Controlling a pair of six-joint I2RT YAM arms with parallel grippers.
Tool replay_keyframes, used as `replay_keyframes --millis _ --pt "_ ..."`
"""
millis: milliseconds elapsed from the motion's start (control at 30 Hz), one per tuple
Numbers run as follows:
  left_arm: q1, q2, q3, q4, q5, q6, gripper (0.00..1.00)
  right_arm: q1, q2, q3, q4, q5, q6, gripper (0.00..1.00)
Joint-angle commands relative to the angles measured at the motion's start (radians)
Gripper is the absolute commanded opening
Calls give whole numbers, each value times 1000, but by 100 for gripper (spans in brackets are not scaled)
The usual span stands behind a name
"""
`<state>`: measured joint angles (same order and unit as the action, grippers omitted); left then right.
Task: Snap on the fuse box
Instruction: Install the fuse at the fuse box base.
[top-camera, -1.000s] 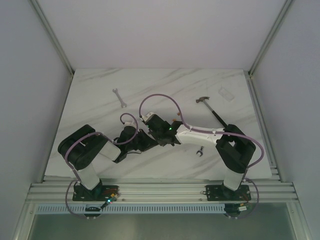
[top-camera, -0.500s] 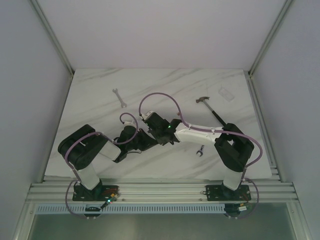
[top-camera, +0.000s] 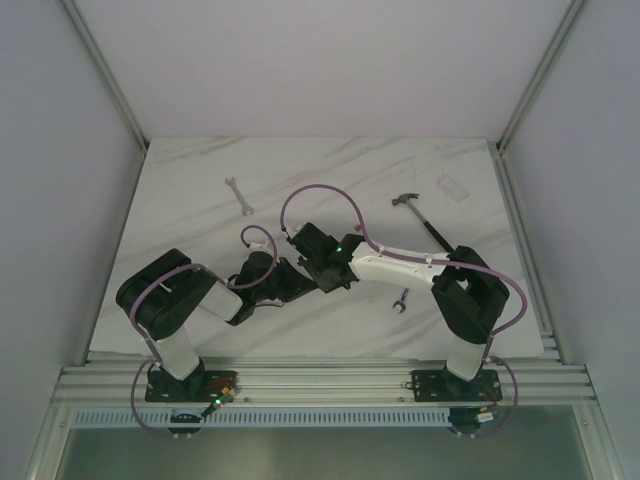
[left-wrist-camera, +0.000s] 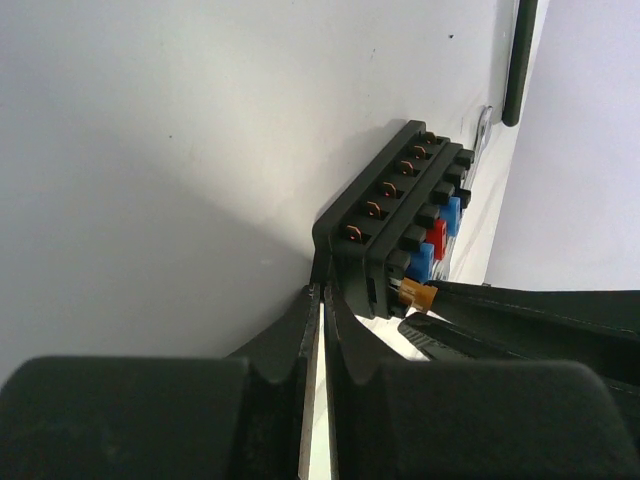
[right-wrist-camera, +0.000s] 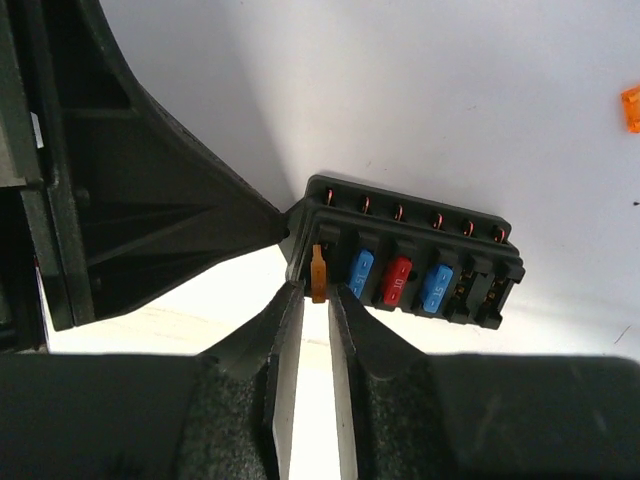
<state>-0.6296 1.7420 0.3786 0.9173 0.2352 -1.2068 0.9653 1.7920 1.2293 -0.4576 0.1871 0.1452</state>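
Seen from above, the left claw (left-wrist-camera: 322, 290) and right claw (right-wrist-camera: 317, 295) hide the small black rectangular fuse box (right-wrist-camera: 400, 260) beneath them. Beyond the left claw's tips, a dark rod (left-wrist-camera: 520, 60) runs off the top edge. Right of the right claw, a tiny orange piece (right-wrist-camera: 631, 108) is cut off. It is unclear whether the right claw's tips pinch the orange fuse (right-wrist-camera: 319, 272).

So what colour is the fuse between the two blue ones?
The fuse is red, clearest in the right wrist view.

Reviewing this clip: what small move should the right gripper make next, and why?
Probably press the orange fuse a little deeper into its end slot. It juts out further than the blue fuse and red fuse beside it, the right gripper straddles it, and the left gripper pinches one end of the fuse box.
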Motion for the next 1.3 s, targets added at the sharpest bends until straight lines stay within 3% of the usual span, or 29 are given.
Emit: replay_keyframes --millis 0,333,600,1267 --pt "-1 35 -12 -108 -35 35 14 -11 -27 39 -44 -20 36 25" --pt "-1 40 -11 -100 -28 33 14 -20 -32 96 -46 -8 77 35" --pt "-1 42 -6 -99 -22 35 15 -39 2 134 -116 1 151 27" --pt "-5 49 -5 -97 -19 31 14 -39 59 135 -108 -31 175 22"
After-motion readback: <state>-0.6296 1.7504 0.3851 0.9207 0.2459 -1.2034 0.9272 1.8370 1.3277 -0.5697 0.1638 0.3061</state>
